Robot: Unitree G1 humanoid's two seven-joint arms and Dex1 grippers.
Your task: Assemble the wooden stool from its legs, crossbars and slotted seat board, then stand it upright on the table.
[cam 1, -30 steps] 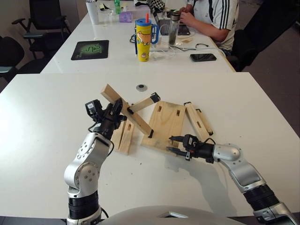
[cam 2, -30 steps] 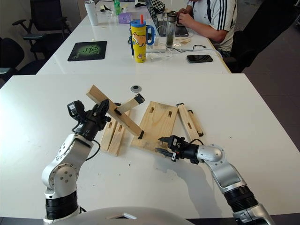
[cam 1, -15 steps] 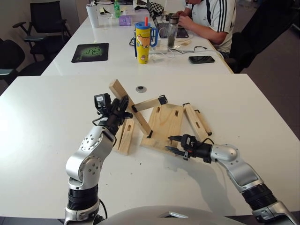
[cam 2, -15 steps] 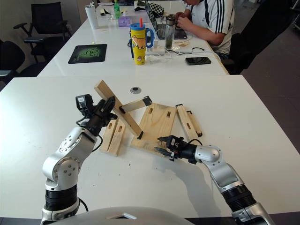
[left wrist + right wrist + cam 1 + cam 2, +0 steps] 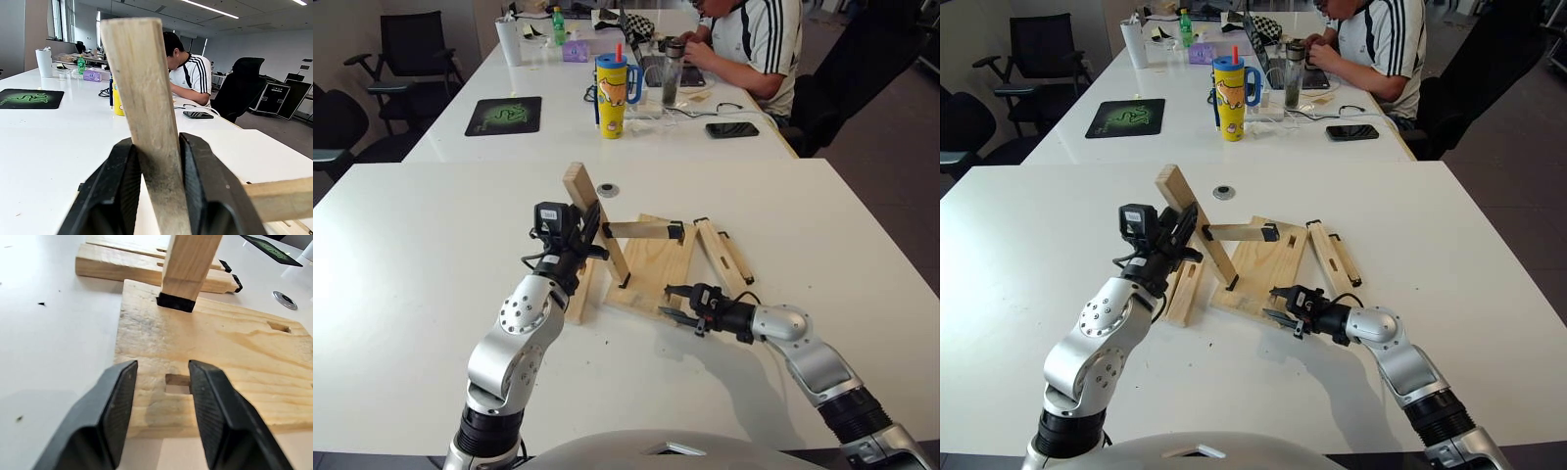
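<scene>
The slotted seat board (image 5: 658, 262) lies flat mid-table, well back from the near edge. On it rests the black-capped foot of a tilted leg (image 5: 579, 191) with a crossbar (image 5: 641, 230) jutting from its side. The left gripper (image 5: 585, 227), on a raised, bent arm, pinches the leg at mid-length. The right gripper (image 5: 672, 302), on an arm stretched low over the table (image 5: 431, 255), has its fingers spread at the board's near edge.

bright, even overhead office light

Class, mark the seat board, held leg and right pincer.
seat board (image 5: 658, 272), left eye view, bare top face.
held leg (image 5: 146, 107), left wrist view, front face.
right pincer (image 5: 162, 367), right wrist view, between fingertips.
</scene>
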